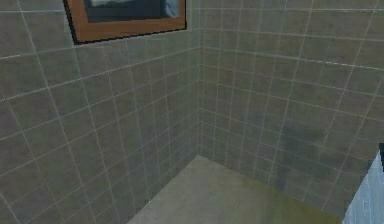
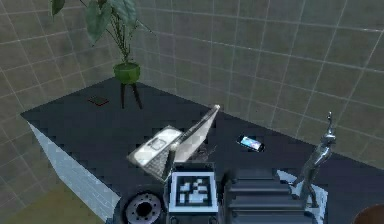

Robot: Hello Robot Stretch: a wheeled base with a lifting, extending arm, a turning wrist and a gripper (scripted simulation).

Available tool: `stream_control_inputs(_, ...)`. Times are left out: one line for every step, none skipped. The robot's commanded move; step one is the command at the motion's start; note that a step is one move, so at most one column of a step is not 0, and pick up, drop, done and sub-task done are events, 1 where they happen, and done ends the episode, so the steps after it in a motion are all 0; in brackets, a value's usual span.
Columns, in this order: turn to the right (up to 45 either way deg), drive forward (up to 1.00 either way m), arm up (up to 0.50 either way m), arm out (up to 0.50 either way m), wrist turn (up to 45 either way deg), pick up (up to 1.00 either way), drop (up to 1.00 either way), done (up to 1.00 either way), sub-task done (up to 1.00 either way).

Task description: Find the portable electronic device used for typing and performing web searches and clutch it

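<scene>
An open silver laptop [image 2: 178, 144] sits on the dark countertop [image 2: 80, 125] in the arm side view, its screen tilted toward the view's right. Just below the laptop, at the bottom edge, a white square with black marks [image 2: 195, 190] stands on the arm. Right of it is the gripper's dark body [image 2: 140, 207]. I cannot make out its far end, so I cannot tell whether it holds anything.
A leafy plant in a green pot [image 2: 126, 72] stands on a small stand at the counter's far left. A small phone-like slab [image 2: 250, 143] lies right of the laptop, and a metal figurine [image 2: 320, 160] rises farther right. The forward view has a tiled wall corner, an orange-framed panel [image 1: 125, 20] and pale floor [image 1: 230, 195].
</scene>
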Motion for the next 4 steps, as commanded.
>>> stream_control_inputs(0.0, 0.0, 0.0, 0.22, 0.0, 0.0, 0.0, 0.0, 0.0)
stream_control_inputs(0.0, 0.0, 0.0, 0.0, 45.0, 0.0, 0.0, 0.0, 0.0)
stream_control_inputs(0.0, 0.0, 0.0, 0.0, 45.0, 0.0, 0.0, 0.0, 0.0)
stream_control_inputs(0.0, 0.0, 0.0, 0.0, 45.0, 0.0, 0.0, 0.0, 0.0)
